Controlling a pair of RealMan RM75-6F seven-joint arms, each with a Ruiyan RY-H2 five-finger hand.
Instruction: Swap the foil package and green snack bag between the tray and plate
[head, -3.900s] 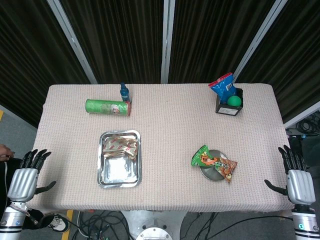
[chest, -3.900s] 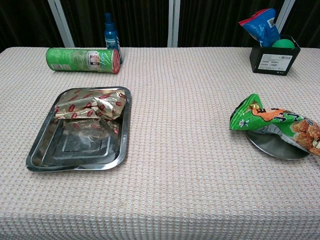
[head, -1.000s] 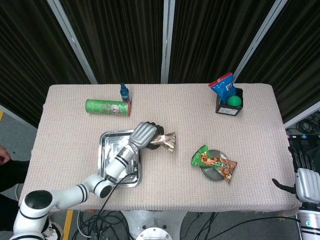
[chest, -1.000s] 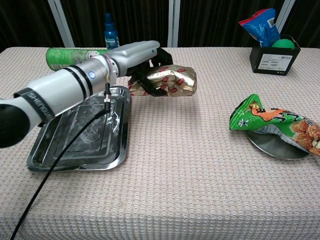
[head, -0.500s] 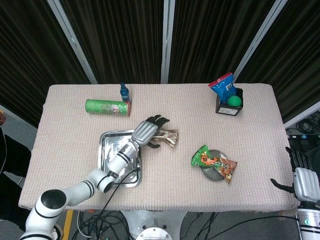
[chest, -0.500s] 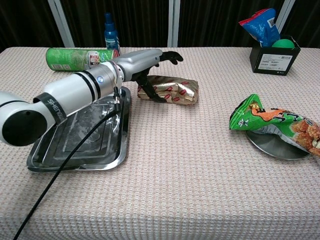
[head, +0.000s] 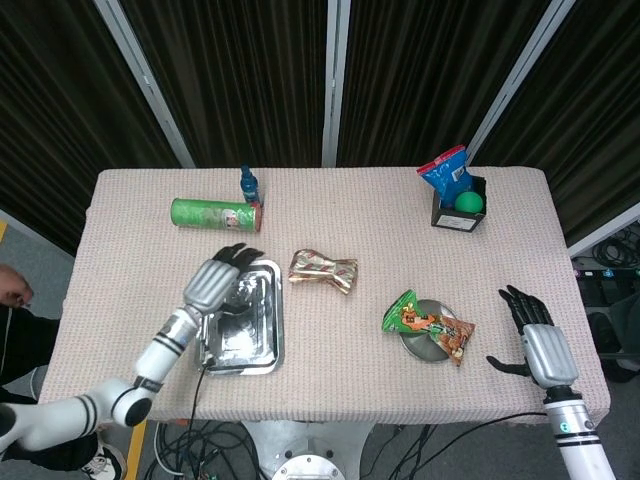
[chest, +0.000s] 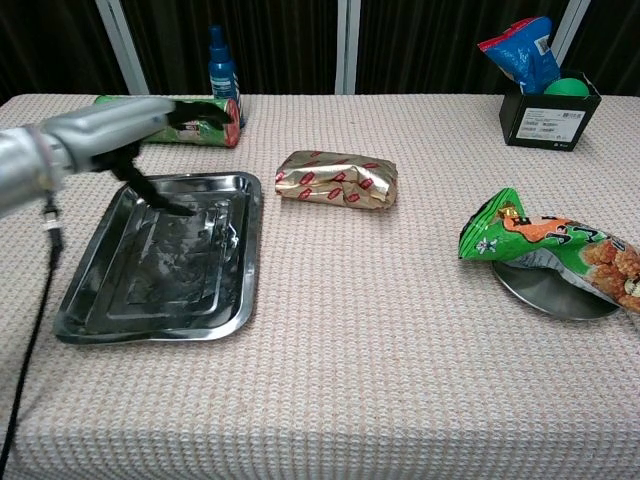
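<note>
Our left hand (head: 214, 281) spreads empty fingers (chest: 190, 112) over the shiny rectangular metal tray (head: 262, 345); the right hand (head: 538, 345), fingers apart, holds nothing. The crinkled gold foil package (chest: 336, 179) lies on the counter (chest: 400, 330); the green snack bag (chest: 545, 245) rests on the round grey plate (chest: 552, 297).

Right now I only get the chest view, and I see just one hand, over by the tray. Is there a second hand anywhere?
Observer: Yes. The head view shows the right hand above the table's near right part, to the right of the plate.
Operator: Is it holding anything?
Observer: No. Its fingers are spread with nothing in them, and it is apart from the plate.
</note>
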